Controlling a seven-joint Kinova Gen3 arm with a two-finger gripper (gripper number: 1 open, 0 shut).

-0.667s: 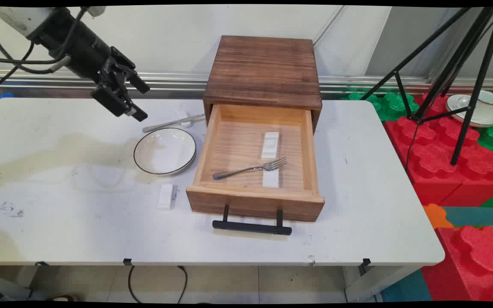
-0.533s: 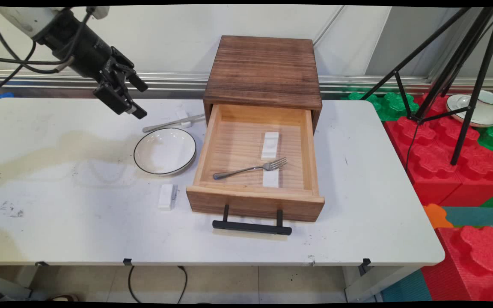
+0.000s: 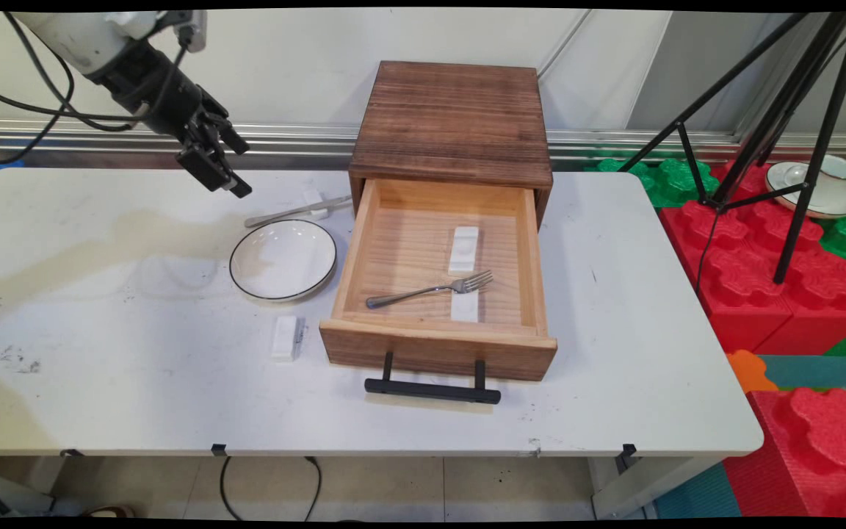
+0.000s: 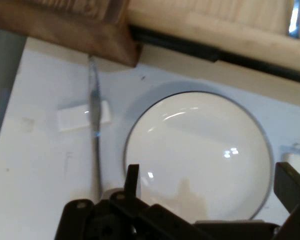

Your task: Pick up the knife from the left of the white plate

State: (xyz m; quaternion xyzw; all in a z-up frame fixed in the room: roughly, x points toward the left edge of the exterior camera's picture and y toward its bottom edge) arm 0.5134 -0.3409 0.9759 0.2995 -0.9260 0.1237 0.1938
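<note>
My gripper (image 3: pixel 216 163) hung wide open and empty, upper left; the fork (image 3: pixel 430 289) already lay in the open drawer (image 3: pixel 529 250), the plate (image 3: pixel 283 259) outside.

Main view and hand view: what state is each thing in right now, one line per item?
Gripper: open, empty, raised above the table.
Drawer: pulled open.
Fork: lying in the drawer across a white block.
Plate: upright, empty.
Knife: lying flat on a white rest behind the plate.
</note>
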